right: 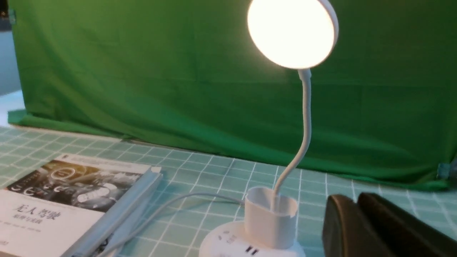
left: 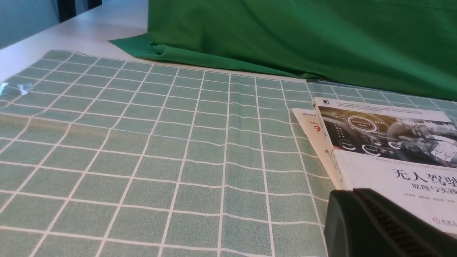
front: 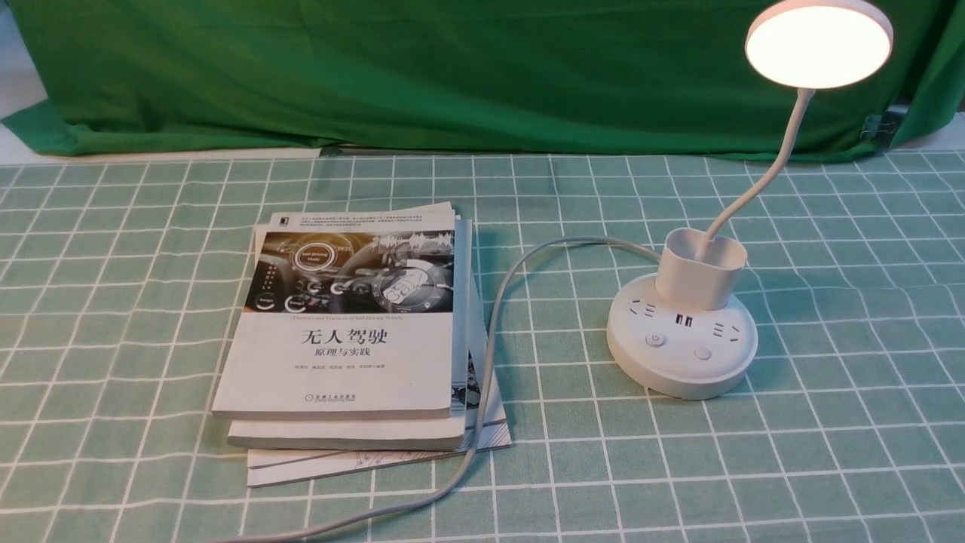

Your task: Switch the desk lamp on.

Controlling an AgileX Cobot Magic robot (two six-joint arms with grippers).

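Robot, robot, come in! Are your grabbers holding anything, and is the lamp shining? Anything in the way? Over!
Left gripper shut, empty; right gripper empty.
Lamp lit.
Books left of lamp, not blocking its buttons. Over.

A white desk (left: 117,21) bears a green, white-checked cloth (front: 105,302); on that, a paperback stack (front: 339,362) centre-left, a white round-based plastic lamp (front: 682,339) right, its grey cord (front: 491,324) between.

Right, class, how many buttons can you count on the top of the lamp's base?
2: one button with a power symbol, on the left of the base, and a plain one to its right, slightly nearer us.
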